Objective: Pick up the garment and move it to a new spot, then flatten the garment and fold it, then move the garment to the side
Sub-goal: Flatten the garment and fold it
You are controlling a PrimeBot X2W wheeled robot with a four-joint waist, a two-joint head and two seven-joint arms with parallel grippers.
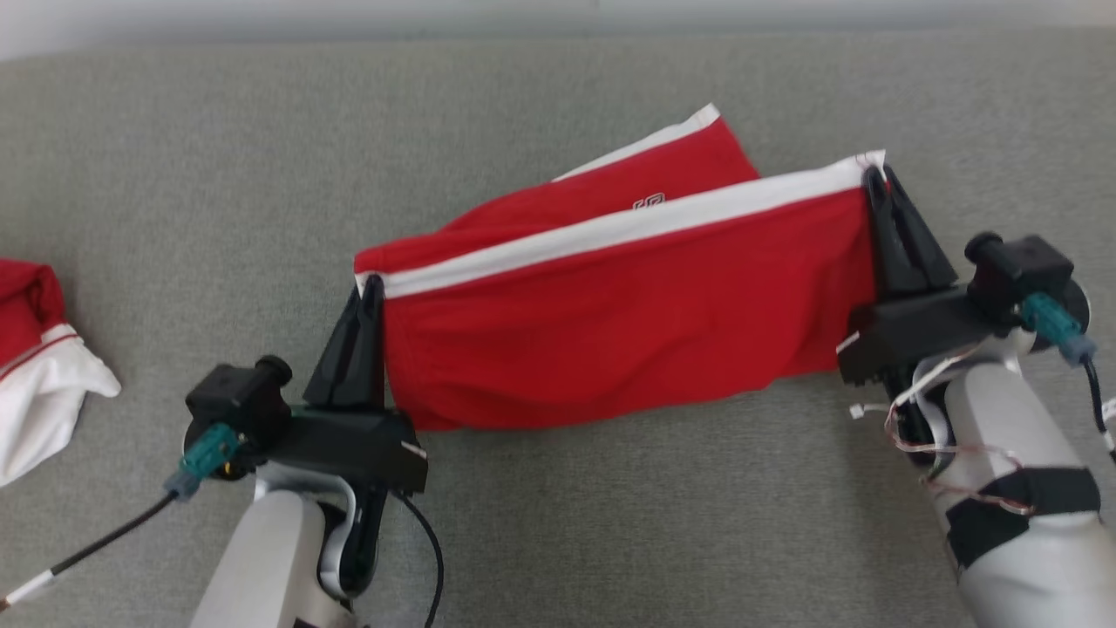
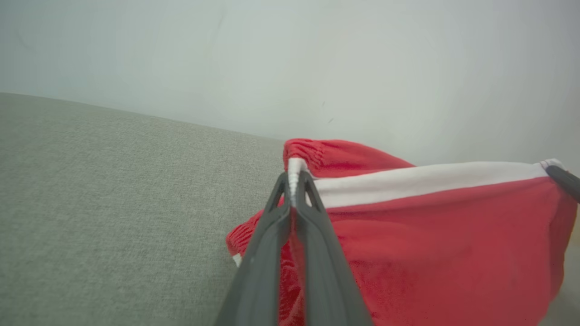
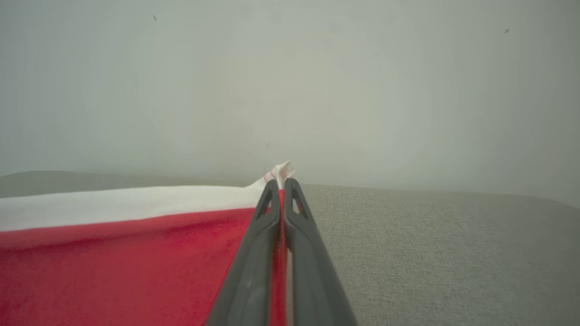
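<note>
In the head view the red garment (image 1: 628,331) with its white band is held stretched between both arms over the grey fabric surface (image 1: 558,541). Its far part lies on that surface. The left gripper (image 1: 373,283) is clamped on the band's left corner, and the right gripper (image 1: 872,174) on the right corner, farther back. A second red-and-white cloth (image 1: 35,366) lies well apart at the left edge. The left wrist view shows that arm's fingers (image 2: 263,253) pinched on the white band, a pale wall (image 2: 317,54) behind, and the other arm's fingertip at the far corner. The right wrist view shows its fingers (image 3: 253,271) closed on the white corner, with red cloth left of them and grey surface to the right.
</note>
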